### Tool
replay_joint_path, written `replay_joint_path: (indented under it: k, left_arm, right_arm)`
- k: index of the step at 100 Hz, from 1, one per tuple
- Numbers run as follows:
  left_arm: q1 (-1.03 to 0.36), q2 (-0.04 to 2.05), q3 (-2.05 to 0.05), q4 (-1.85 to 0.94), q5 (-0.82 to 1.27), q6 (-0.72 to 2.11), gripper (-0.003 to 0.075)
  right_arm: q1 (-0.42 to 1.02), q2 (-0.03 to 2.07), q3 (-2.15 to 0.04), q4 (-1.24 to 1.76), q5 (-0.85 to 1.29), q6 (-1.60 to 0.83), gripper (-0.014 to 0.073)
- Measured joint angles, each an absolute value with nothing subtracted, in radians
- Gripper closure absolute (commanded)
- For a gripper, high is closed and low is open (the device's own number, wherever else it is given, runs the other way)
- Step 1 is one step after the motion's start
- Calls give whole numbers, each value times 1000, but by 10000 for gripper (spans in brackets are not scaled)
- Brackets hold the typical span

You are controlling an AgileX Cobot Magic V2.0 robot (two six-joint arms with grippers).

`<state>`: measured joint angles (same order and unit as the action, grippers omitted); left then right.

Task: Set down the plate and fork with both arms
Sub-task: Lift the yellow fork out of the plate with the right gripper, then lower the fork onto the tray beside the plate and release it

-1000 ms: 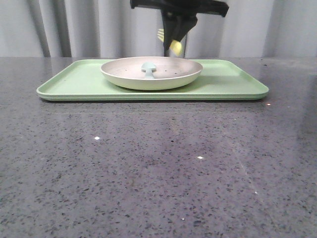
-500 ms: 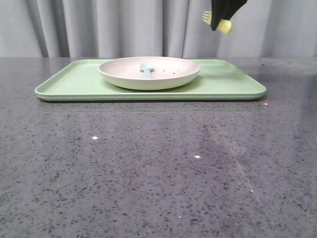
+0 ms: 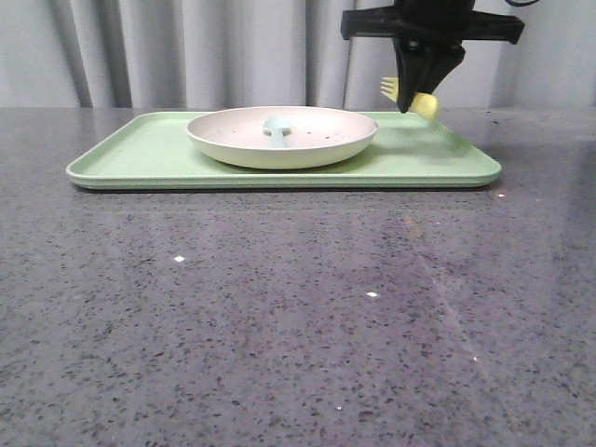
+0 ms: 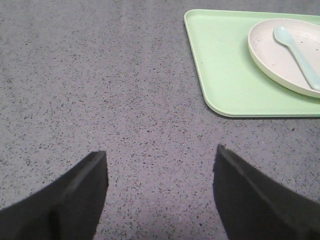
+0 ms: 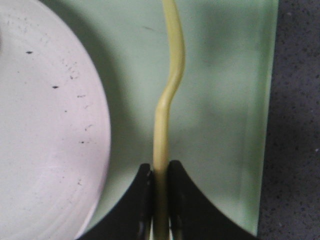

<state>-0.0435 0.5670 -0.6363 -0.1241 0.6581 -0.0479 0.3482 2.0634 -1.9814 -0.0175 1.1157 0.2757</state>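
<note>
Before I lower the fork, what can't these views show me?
- Fork: right wrist view's edge cuts off the tines.
- Fork's height above the tray: front view too flat.
- Right gripper: hides most of the handle in front view.
- Left gripper: outside front view.

Fork (image 5: 167,100): tines cut off by right wrist view's edge | plate (image 5: 45,125): only part in frame | spoon (image 3: 277,128): in plain view on the plate
</note>
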Motion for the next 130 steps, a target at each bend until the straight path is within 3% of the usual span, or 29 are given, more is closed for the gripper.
replay_joint_path:
  k: [42, 87, 103, 130]
  left_arm:
    - [-43, 567, -636, -124, 658, -48, 282]
    - [-43, 567, -636, -124, 658, -48, 282]
    - [-43, 567, -636, -124, 658, -48, 282]
    - [-43, 567, -636, -124, 658, -48, 282]
  right_arm:
    - [348, 2010, -1784, 22, 997, 276, 580]
    - [348, 2007, -1766, 59, 962, 274, 573]
    - [348, 2007, -1766, 60, 962, 271, 539]
    - [348, 2007, -1766, 54, 967, 271, 403]
